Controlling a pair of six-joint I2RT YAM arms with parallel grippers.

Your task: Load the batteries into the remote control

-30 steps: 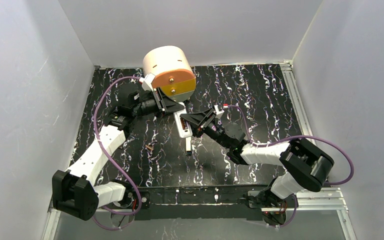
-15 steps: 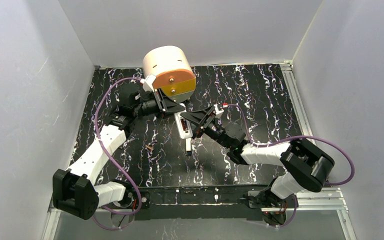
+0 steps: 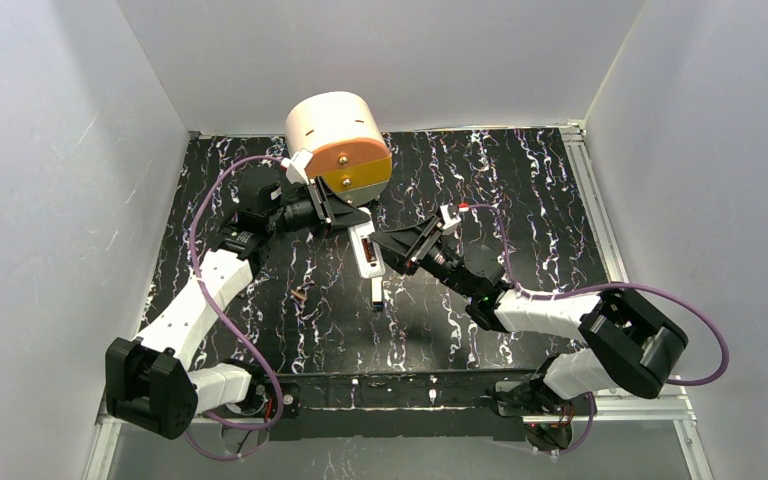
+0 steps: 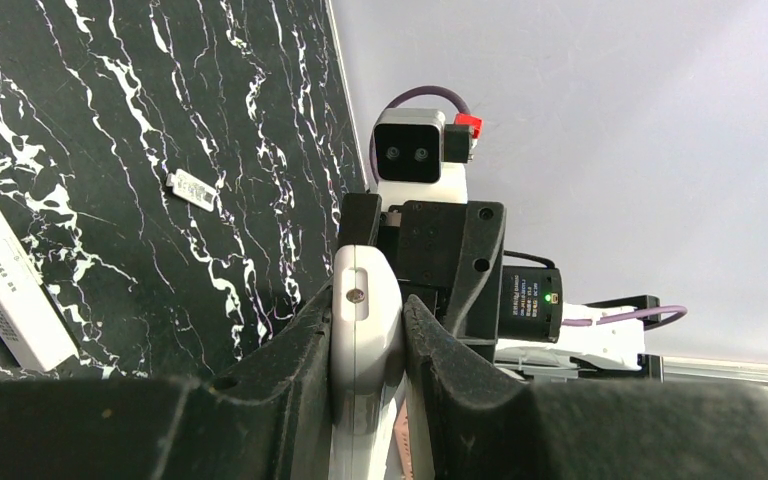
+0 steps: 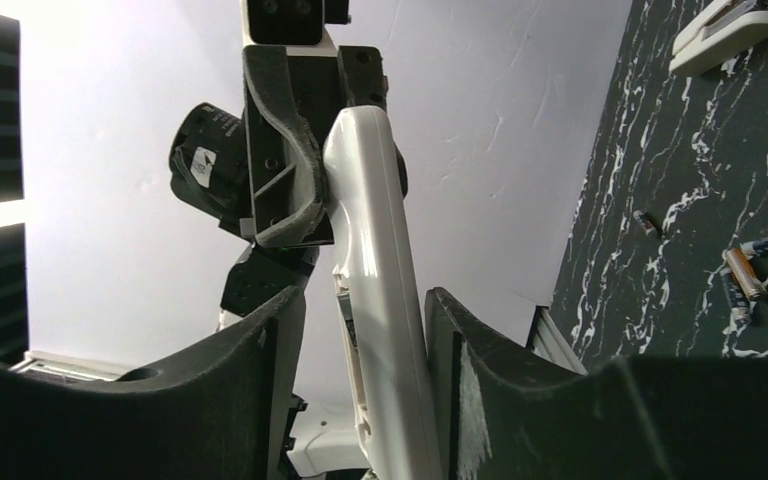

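Note:
The white remote control (image 3: pixel 365 250) is held off the table, gripped at its upper end by my left gripper (image 3: pixel 345 215). In the left wrist view both fingers press its rounded end (image 4: pixel 365 310). My right gripper (image 3: pixel 392 250) is open, with its jaws around the remote's lower part (image 5: pixel 375 230). The right finger is at the remote's side and a gap shows at the left finger. A coppery-brown battery (image 5: pixel 745 275) lies on the black table with other small cylinders near it; they also show in the top view (image 3: pixel 300 295).
A large white cylinder with an orange face (image 3: pixel 338 145) stands behind the left gripper. A long narrow white bar (image 3: pixel 375 290) lies on the table below the remote. A white-grey wedge piece (image 5: pixel 725 30) lies on the table. White walls enclose the table.
My right arm has swung its elbow out to the right and its gripper has shifted slightly right along the remote. The left gripper and the remote have stayed still.

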